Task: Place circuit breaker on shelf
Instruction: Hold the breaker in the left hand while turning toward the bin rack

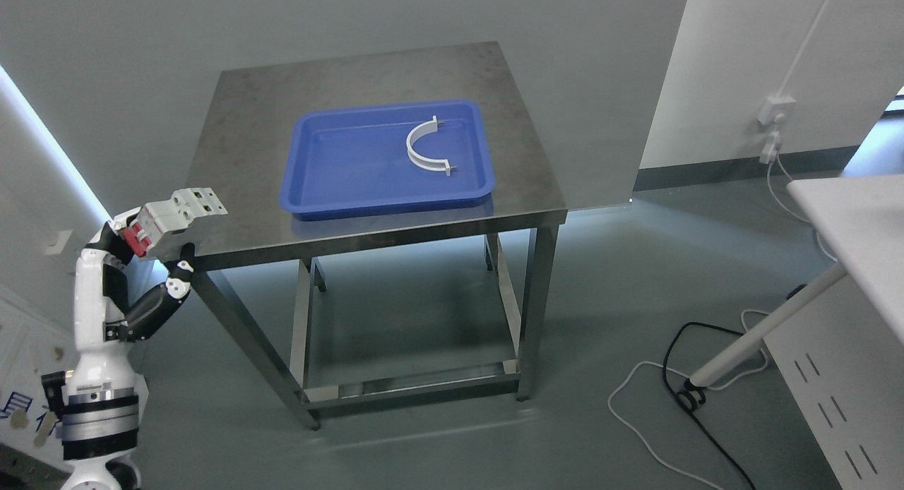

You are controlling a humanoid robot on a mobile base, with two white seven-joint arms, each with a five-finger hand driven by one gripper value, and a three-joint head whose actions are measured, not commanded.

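Observation:
My left hand [152, 253] comes up from the lower left and is shut on a grey circuit breaker [176, 218] with a red switch lever. It holds the breaker in the air just off the front left corner of the steel table [233, 151], well above the tabletop. No shelf is in view. My right arm is out of view.
A blue tray [339, 172] on the table holds a white curved plastic clamp [424, 147]. A white desk [858, 222] with a slanted leg stands at the right. Black and white cables [678, 377] lie on the floor beside it. A wall socket [775, 112] is behind.

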